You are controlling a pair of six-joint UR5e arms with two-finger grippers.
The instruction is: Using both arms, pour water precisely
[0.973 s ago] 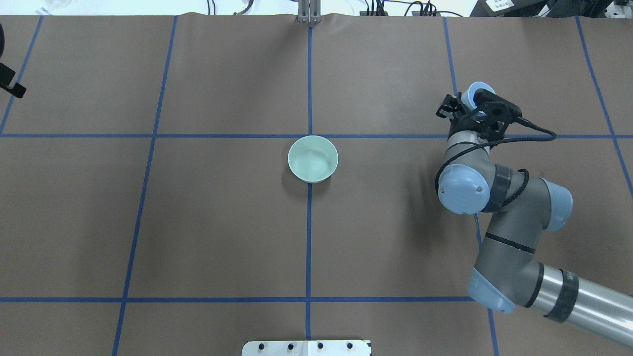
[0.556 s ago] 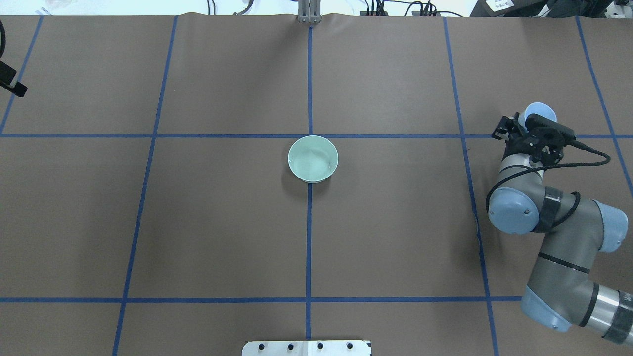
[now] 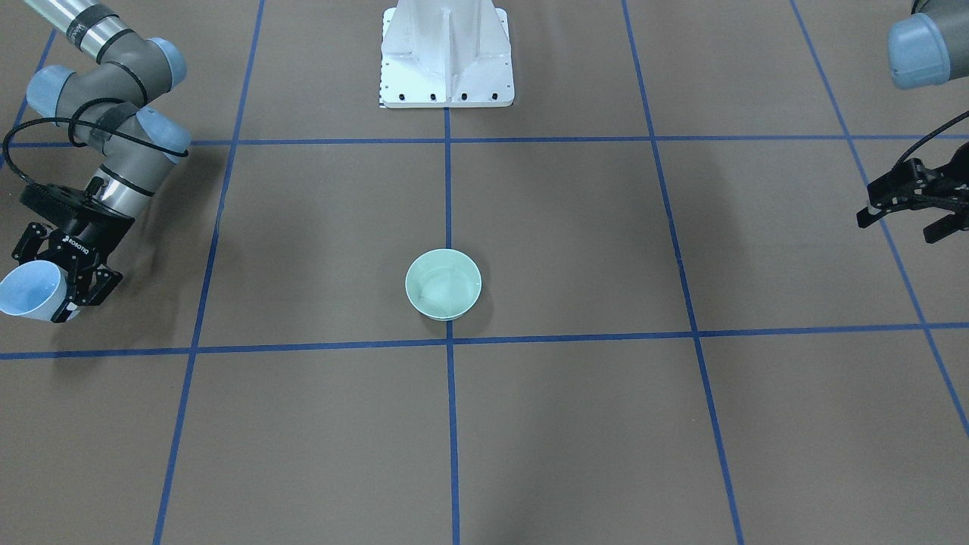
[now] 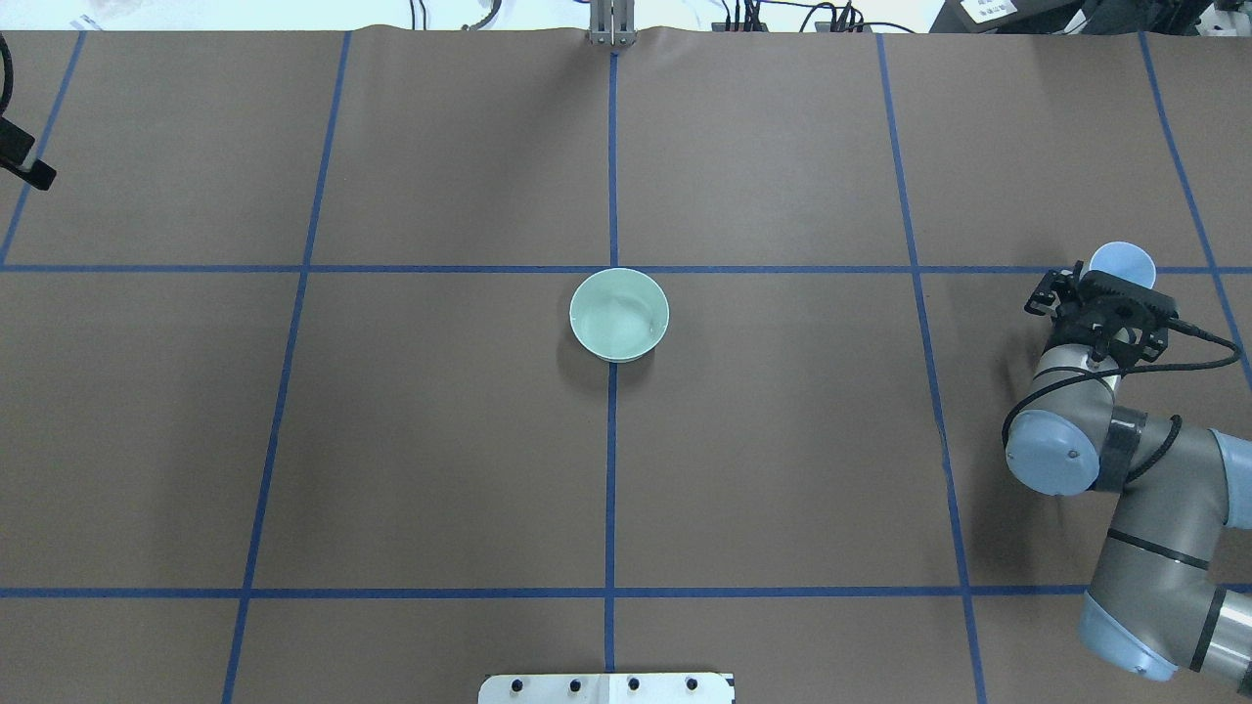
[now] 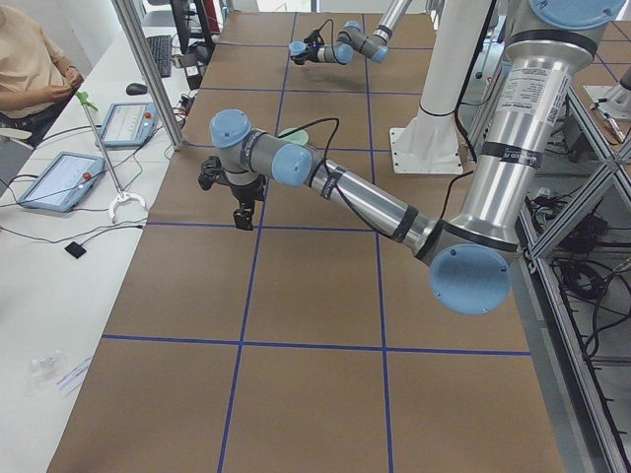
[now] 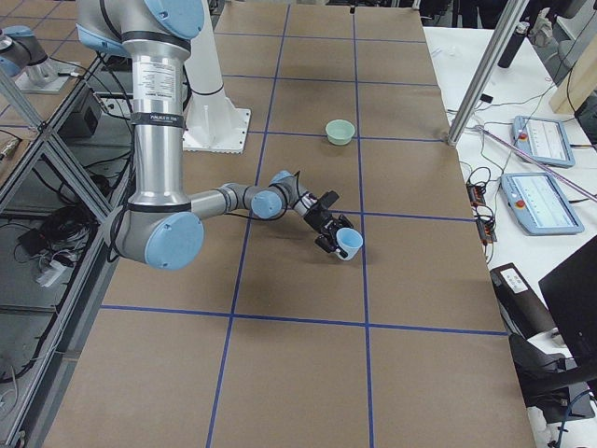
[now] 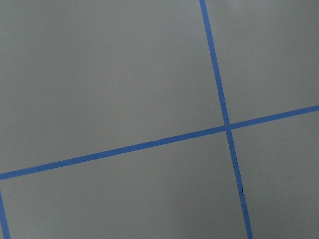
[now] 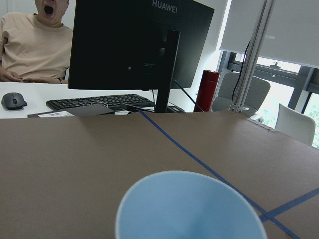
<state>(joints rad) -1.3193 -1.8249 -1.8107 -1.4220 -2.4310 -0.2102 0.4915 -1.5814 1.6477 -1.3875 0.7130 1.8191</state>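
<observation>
Taking the overhead view with the mint-green bowl (image 4: 579,334) as the dial's centre, the white pedestal base (image 4: 606,688) sits nearest, at 6 o'clock. The bowl holds the water (image 4: 618,317), a shallow pool with faint glints. At 3 o'clock, well apart, the right gripper (image 3: 44,292) clamps a light blue cup (image 3: 23,301). Farthest, toward 10 o'clock at the table's edge, the left gripper (image 3: 898,227) hangs with jaws spread, holding nothing.
</observation>
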